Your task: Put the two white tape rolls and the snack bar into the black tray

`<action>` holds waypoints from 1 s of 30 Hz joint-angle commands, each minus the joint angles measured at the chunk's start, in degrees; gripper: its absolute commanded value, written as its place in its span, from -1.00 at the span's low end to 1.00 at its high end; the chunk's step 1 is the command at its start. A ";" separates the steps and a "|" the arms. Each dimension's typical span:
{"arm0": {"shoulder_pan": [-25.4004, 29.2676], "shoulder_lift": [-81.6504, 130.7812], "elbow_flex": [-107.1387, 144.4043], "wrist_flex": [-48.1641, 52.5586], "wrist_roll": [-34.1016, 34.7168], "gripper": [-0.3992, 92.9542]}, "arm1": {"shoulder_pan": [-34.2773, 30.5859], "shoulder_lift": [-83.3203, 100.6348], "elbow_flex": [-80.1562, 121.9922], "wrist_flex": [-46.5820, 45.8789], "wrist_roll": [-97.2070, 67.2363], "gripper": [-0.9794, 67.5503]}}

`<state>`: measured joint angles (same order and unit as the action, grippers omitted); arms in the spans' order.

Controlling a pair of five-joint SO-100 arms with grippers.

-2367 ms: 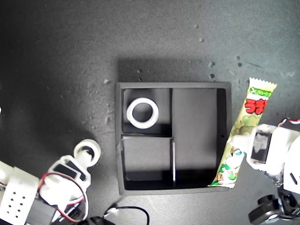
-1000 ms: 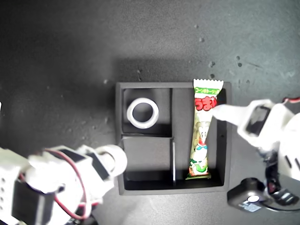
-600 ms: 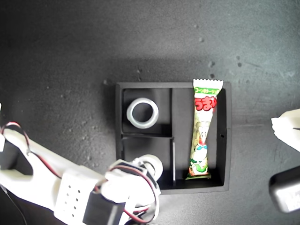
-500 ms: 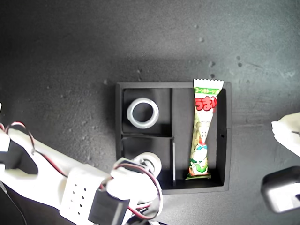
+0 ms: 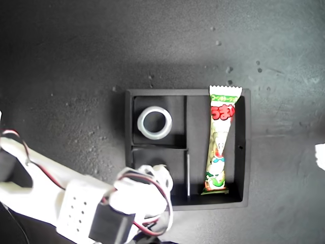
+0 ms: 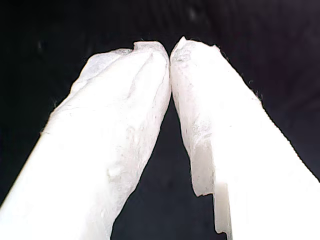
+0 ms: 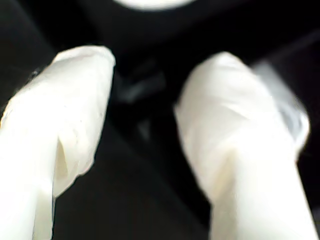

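The black tray [image 5: 244,152] sits mid-scene in the exterior view. The snack bar [image 5: 219,142] lies lengthwise in its long compartment. One white tape roll [image 5: 154,122] rests flat in the small far compartment and shows as a white blur [image 7: 150,2]. The other white tape roll [image 5: 161,173] is in the small near compartment, right at my second gripper [image 5: 151,181]. That gripper [image 7: 147,70] stands open, fingers apart over the dark tray floor. I cannot tell whether the roll still touches a finger. My first gripper [image 6: 170,47] is shut on nothing.
The second arm [image 5: 76,203] fills the exterior view's lower left corner and overlaps the tray's near-left corner. Only a white sliver of the other arm [image 5: 321,155] shows at the exterior view's right edge. Dark speckled table [image 5: 76,61] surrounds the tray.
The snack bar went from the tray's right rim into the long compartment, and that arm withdrew rightward. The second arm carried the second roll into the near small compartment.
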<state>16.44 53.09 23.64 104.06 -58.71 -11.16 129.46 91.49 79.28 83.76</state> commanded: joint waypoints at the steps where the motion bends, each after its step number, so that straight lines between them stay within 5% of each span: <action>1: -3.16 22.76 18.90 0.97 -3.34 -0.98 | -1.58 16.08 30.59 -16.08 0.53 -0.99; 6: -6.68 50.98 51.42 -5.10 -6.42 -0.99 | -2.29 27.60 54.84 -29.18 -2.46 -0.99; 13: -7.21 88.51 98.61 -21.97 -10.37 -0.99 | 1.41 41.13 78.05 -33.49 -2.99 -0.99; 17: -4.66 102.83 119.62 -29.71 -14.94 -0.99 | 3.34 58.97 87.45 -24.70 -2.72 -0.99; 23: -1.58 116.81 140.36 -35.95 -19.34 -0.99 | 4.39 59.41 87.45 -20.57 -4.92 -0.99; 30: -2.02 140.01 154.69 -29.09 -19.95 -0.99 | 4.83 59.41 87.54 -9.76 -0.53 -0.98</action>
<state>14.33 187.21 174.20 73.74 -77.78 -6.33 188.53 178.33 67.41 82.18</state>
